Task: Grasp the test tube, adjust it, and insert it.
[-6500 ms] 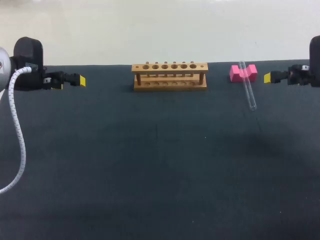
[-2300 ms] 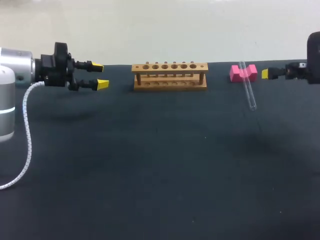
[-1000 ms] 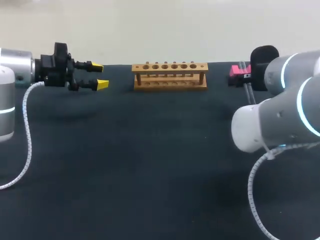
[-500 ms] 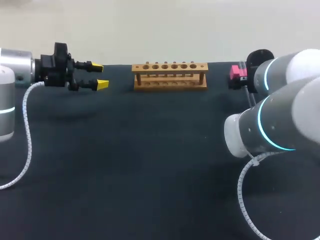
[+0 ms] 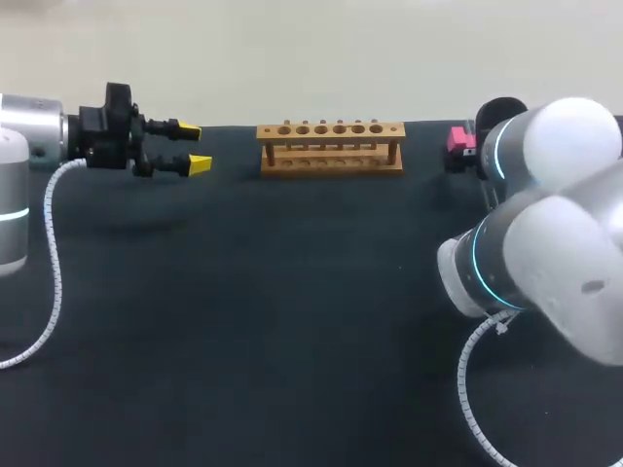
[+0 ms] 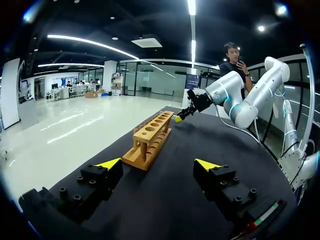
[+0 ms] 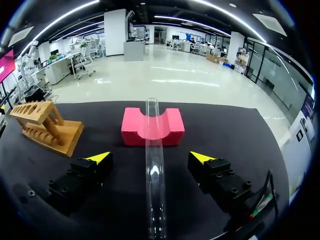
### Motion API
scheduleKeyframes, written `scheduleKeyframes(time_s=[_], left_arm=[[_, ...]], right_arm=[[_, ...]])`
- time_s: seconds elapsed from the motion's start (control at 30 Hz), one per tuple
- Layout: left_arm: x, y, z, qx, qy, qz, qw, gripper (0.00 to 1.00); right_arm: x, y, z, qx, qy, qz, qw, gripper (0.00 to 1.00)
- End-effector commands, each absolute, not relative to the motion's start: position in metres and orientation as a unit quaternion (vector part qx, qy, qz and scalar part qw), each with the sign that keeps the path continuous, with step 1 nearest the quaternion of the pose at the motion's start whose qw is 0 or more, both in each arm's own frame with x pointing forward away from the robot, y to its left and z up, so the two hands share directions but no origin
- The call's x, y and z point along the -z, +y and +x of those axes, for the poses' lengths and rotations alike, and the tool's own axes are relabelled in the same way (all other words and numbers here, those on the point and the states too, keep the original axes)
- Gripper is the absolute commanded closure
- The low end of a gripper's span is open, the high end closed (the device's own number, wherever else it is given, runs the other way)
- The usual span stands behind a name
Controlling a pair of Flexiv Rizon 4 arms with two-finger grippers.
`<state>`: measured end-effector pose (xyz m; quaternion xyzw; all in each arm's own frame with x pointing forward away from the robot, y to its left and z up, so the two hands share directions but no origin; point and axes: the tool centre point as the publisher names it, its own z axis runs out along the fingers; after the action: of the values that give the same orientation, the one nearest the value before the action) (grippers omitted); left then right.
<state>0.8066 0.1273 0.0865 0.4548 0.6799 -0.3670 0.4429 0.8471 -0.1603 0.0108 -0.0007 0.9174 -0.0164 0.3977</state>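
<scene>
A clear glass test tube lies with its open end resting in the notch of a pink block and its closed end toward my right wrist. My right gripper is open and straddles the tube, with neither yellow tip touching it. In the head view my right arm hides part of the tube and part of the pink block. The wooden tube rack stands at the back middle with its holes empty. My left gripper hangs open left of the rack, nothing between its fingers.
The dark table is bare from its middle to its front edge. A white cable hangs from my left arm along the left side. Another cable loops below my right arm.
My right arm has swung in from the right edge and now covers part of the tube and pink block. The left arm moved toward the rack earlier and has held still since.
</scene>
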Motion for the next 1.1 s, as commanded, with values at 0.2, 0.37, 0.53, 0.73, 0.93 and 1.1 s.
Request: scheduleKeyframes(time_s=[0.2, 0.37, 0.53, 0.73, 0.93, 1.1], left_arm=[[-0.086, 0.128, 0.806, 0.367, 0.679, 0.455, 0.445, 0.00], [-0.086, 0.128, 0.806, 0.367, 0.679, 0.455, 0.445, 0.00], [-0.086, 0.128, 0.806, 0.367, 0.679, 0.455, 0.445, 0.00], [-0.086, 0.128, 0.806, 0.367, 0.679, 0.455, 0.445, 0.00], [-0.086, 0.128, 0.806, 0.367, 0.679, 0.455, 0.445, 0.00], [-0.086, 0.128, 0.806, 0.367, 0.679, 0.455, 0.445, 0.00]], right_arm=[[-0.007, -0.161, 0.852, 0.026, 0.916, -0.005, 0.401, 0.00], [-0.005, -0.163, 0.853, 0.017, 0.915, -0.019, 0.402, 0.00], [-0.002, -0.166, 0.854, 0.012, 0.915, -0.020, 0.402, 0.00], [-0.001, -0.167, 0.857, 0.007, 0.915, -0.023, 0.402, 0.02], [0.001, -0.169, 0.859, 0.004, 0.916, -0.026, 0.401, 0.22], [0.003, -0.170, 0.862, 0.002, 0.916, -0.027, 0.401, 0.52]])
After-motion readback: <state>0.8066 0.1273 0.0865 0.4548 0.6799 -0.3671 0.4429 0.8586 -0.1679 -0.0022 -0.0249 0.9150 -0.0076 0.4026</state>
